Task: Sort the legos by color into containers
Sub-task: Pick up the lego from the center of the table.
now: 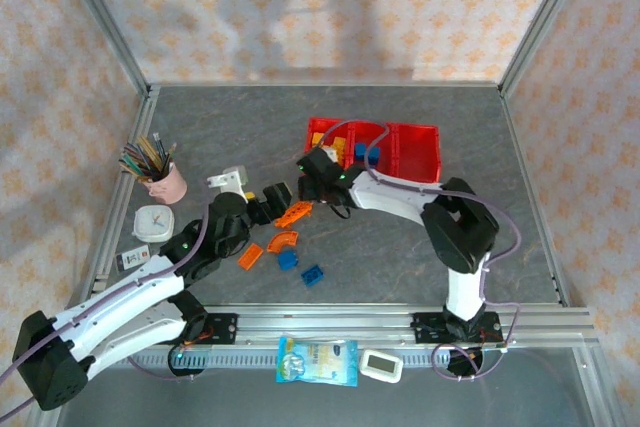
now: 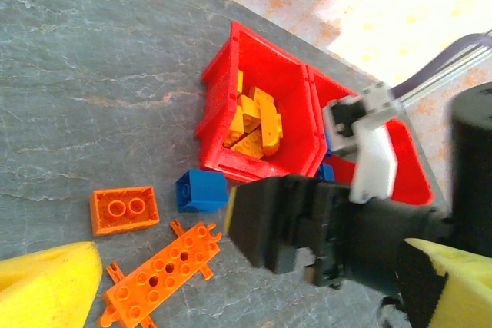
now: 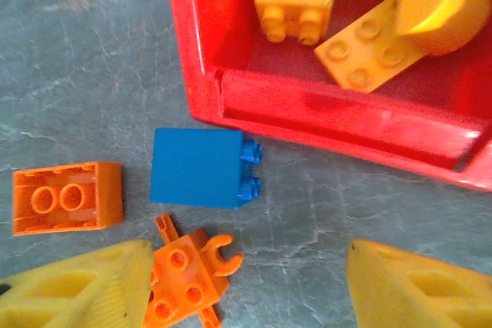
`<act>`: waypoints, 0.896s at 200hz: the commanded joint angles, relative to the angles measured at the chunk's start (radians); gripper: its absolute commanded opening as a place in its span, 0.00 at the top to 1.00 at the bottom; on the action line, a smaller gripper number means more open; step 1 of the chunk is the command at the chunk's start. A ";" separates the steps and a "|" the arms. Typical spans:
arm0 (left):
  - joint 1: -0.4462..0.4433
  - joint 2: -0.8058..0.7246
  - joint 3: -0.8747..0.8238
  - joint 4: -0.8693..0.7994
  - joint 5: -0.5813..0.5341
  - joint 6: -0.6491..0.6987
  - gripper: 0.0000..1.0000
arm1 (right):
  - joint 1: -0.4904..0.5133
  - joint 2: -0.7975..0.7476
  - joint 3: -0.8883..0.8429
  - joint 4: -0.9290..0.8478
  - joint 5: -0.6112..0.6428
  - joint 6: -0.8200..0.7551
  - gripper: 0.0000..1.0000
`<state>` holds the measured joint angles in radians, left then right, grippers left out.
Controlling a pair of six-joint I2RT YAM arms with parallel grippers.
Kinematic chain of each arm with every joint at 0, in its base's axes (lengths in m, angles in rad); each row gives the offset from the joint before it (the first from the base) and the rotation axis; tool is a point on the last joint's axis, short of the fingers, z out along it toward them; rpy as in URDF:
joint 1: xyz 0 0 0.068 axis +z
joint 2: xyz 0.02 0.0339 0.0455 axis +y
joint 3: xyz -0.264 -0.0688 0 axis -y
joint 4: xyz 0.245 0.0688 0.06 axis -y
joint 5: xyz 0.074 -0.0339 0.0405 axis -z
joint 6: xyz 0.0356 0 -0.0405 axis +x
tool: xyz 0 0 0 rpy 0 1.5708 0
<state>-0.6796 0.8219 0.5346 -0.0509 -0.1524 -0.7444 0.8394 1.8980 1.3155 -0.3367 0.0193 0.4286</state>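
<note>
Right hand (image 3: 250, 278) spread wide, empty, angled down over blue brick (image 3: 201, 168) beside red bin (image 3: 307, 105).

Top camera overlooks table (image 1: 400, 247); 2 wrist cameras closely share blue brick (image 2: 201, 190) (image 3: 201, 167).

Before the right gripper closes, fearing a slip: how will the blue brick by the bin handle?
Blue brick: moulded plastic, so probably stiff and light. Flat smooth sides may slip. Resting flat, it should slide, not roll.
</note>
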 commanded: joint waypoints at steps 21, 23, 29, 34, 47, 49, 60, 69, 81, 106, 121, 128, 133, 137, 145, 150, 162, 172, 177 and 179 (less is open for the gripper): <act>0.012 -0.026 -0.019 -0.033 -0.050 -0.015 0.01 | 0.009 0.101 0.114 -0.019 0.059 0.004 0.30; 0.012 -0.026 -0.019 -0.033 -0.050 -0.015 0.01 | 0.008 0.107 0.120 -0.020 0.058 0.003 0.30; 0.014 -0.024 -0.019 -0.034 -0.051 -0.016 0.01 | 0.007 0.120 0.133 -0.024 0.056 0.004 0.30; 0.014 -0.024 -0.019 -0.033 -0.050 -0.014 0.01 | 0.008 0.130 0.143 -0.025 0.054 0.003 0.30; 0.014 -0.024 -0.019 -0.033 -0.054 -0.013 0.01 | 0.009 0.154 0.163 -0.021 0.052 -0.001 0.29; 0.014 -0.024 -0.019 -0.033 -0.054 -0.013 0.01 | 0.009 0.157 0.166 -0.021 0.053 -0.001 0.29; 0.015 -0.024 -0.021 -0.030 -0.056 -0.012 0.01 | 0.009 0.179 0.187 -0.027 0.063 -0.003 0.29; 0.015 -0.023 -0.021 -0.031 -0.055 -0.012 0.01 | 0.008 0.198 0.206 -0.036 0.072 -0.006 0.29; 0.015 -0.023 -0.021 -0.030 -0.056 -0.011 0.01 | 0.009 0.219 0.226 -0.046 0.086 -0.007 0.29; 0.017 -0.022 -0.021 -0.030 -0.056 -0.009 0.01 | 0.008 0.250 0.253 -0.055 0.097 -0.009 0.32; 0.017 -0.021 -0.022 -0.030 -0.056 -0.009 0.01 | 0.009 0.261 0.264 -0.057 0.099 -0.014 0.36; 0.017 -0.021 -0.022 -0.029 -0.054 -0.009 0.01 | 0.007 0.262 0.266 -0.056 0.101 -0.015 0.37; 0.017 -0.021 -0.024 -0.028 -0.055 -0.009 0.01 | 0.008 0.263 0.266 -0.055 0.103 -0.016 0.39; 0.017 -0.021 -0.024 -0.027 -0.054 -0.010 0.01 | 0.007 0.263 0.265 -0.053 0.104 -0.018 0.40; 0.017 -0.020 -0.025 -0.028 -0.053 -0.010 0.01 | 0.008 0.264 0.264 -0.053 0.108 -0.019 0.42; 0.017 -0.020 -0.026 -0.027 -0.052 -0.010 0.01 | 0.007 0.264 0.264 -0.055 0.108 -0.019 0.44; 0.017 -0.021 -0.025 -0.027 -0.050 -0.010 0.01 | 0.006 0.257 0.261 -0.058 0.107 -0.023 0.47; 0.017 -0.021 -0.025 -0.028 -0.048 -0.011 0.01 | 0.007 0.247 0.253 -0.057 0.106 -0.024 0.50; 0.017 -0.021 -0.025 -0.028 -0.049 -0.012 0.01 | 0.008 0.240 0.250 -0.056 0.106 -0.023 0.51; 0.017 -0.021 -0.025 -0.029 -0.047 -0.012 0.01 | 0.009 0.238 0.248 -0.056 0.107 -0.023 0.52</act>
<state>-0.6674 0.8070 0.5201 -0.0635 -0.1768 -0.7517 0.8482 2.1471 1.5497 -0.3706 0.0853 0.4107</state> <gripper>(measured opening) 0.992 0.505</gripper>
